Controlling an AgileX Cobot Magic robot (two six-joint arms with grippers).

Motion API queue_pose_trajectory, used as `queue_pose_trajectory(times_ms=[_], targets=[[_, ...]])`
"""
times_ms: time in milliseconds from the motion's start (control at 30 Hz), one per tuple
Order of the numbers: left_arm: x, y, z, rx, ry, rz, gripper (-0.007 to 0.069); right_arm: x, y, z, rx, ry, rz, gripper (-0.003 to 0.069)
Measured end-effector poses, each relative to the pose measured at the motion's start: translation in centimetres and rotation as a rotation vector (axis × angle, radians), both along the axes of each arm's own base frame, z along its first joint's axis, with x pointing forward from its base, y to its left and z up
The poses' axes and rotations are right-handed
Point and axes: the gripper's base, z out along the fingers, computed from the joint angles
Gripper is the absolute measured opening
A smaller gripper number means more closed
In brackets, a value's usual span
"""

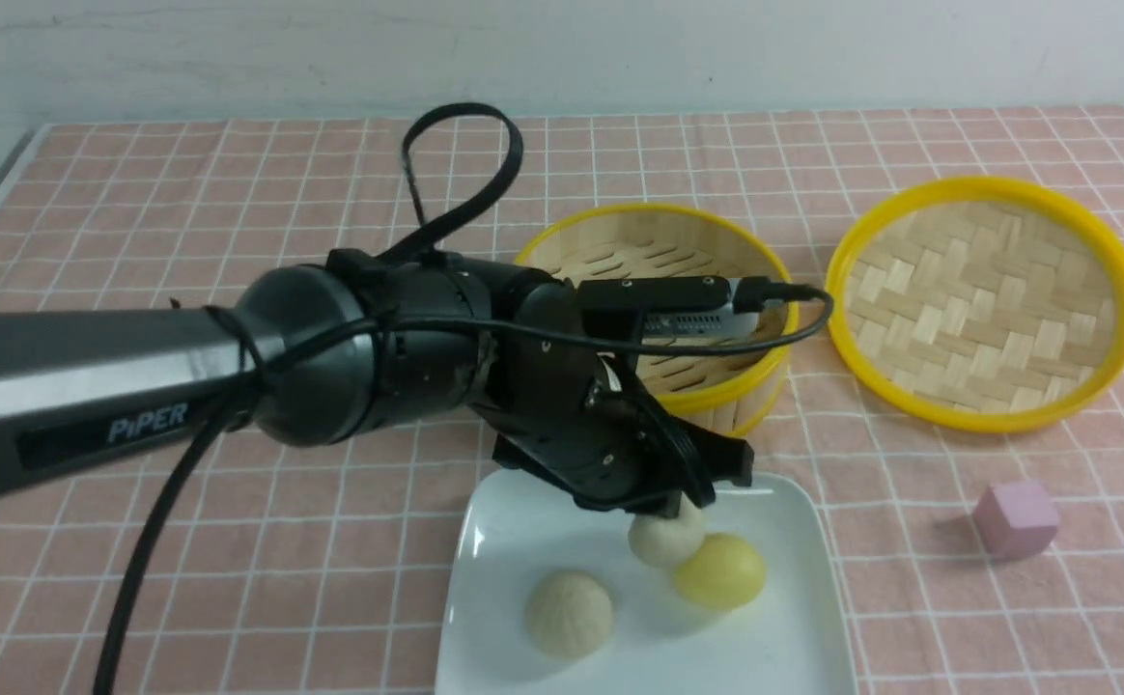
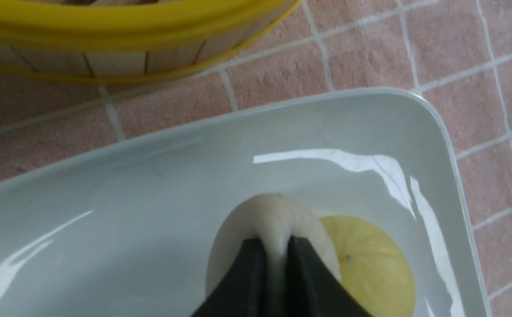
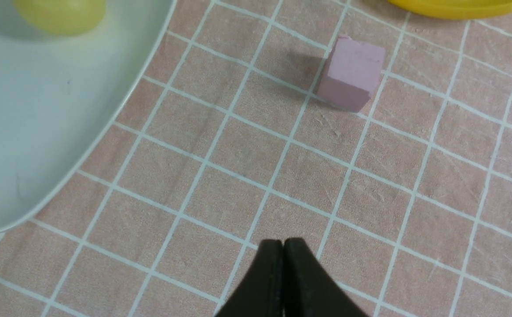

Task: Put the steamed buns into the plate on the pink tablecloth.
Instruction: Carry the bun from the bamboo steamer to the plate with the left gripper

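The white square plate [image 1: 774,637] lies on the pink tablecloth [image 1: 234,193] at the front centre. My left gripper [image 1: 673,507] is shut on a pale beige bun [image 1: 663,541], pinching it over the plate; in the left wrist view the bun [image 2: 273,215] bulges between the fingertips [image 2: 249,268]. The yellow bun [image 1: 719,570] sits in the plate, touching the held one. A second beige bun [image 1: 569,612] rests in the plate to the left. My right gripper [image 3: 283,246] is shut and empty above the cloth, out of the front view.
The bamboo steamer basket [image 1: 663,261] stands just behind the plate, with nothing visible inside it. Its woven lid [image 1: 985,299] lies to the right. A small pink cube [image 1: 1016,519] sits on the cloth right of the plate, also in the right wrist view [image 3: 350,74].
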Motion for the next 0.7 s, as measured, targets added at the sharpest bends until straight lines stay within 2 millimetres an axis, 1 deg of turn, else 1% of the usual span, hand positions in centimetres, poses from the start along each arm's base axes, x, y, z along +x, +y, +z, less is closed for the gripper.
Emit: queue_pose_trajectory(times_ms=[133,267,367,467,533,567,633,700], targets=[[0.0,0.1,0.0,0.008,-0.005,-0.003,0.0104,0.0,0.0,0.0,0.000,0.000,0.000,0.0023],[-0.1,0.3,0.7,0.002,-0.010,0.006,0.0120,0.0,0.0,0.0,0.001,-0.001,0.000,0.0027],[-0.6,0.8,3.0,-0.020,-0.057,-0.002,0.0128,0.0,0.0,0.0,0.001,-0.001,0.000,0.0029],[-1.0,1.2,4.4,-0.038,-0.076,0.002,0.0133,0.0,0.0,0.0,0.001,-0.001,0.000,0.0030],[-1.1,1.2,4.4,-0.034,-0.074,0.002,0.0138,0.0,0.0,0.0,0.001,-0.001,0.000,0.0031],[-1.0,1.2,4.0,-0.017,-0.065,0.001,0.0142,0.0,0.0,0.0,0.001,-0.002,0.000,0.0034],[-0.7,1.1,2.9,0.010,-0.052,0.007,0.0154,0.0,0.0,0.0,0.001,-0.002,0.000,0.0034],[-0.1,0.9,1.4,0.043,-0.045,0.025,0.0179,0.0,0.0,0.0,0.001,-0.002,0.000,0.0036]])
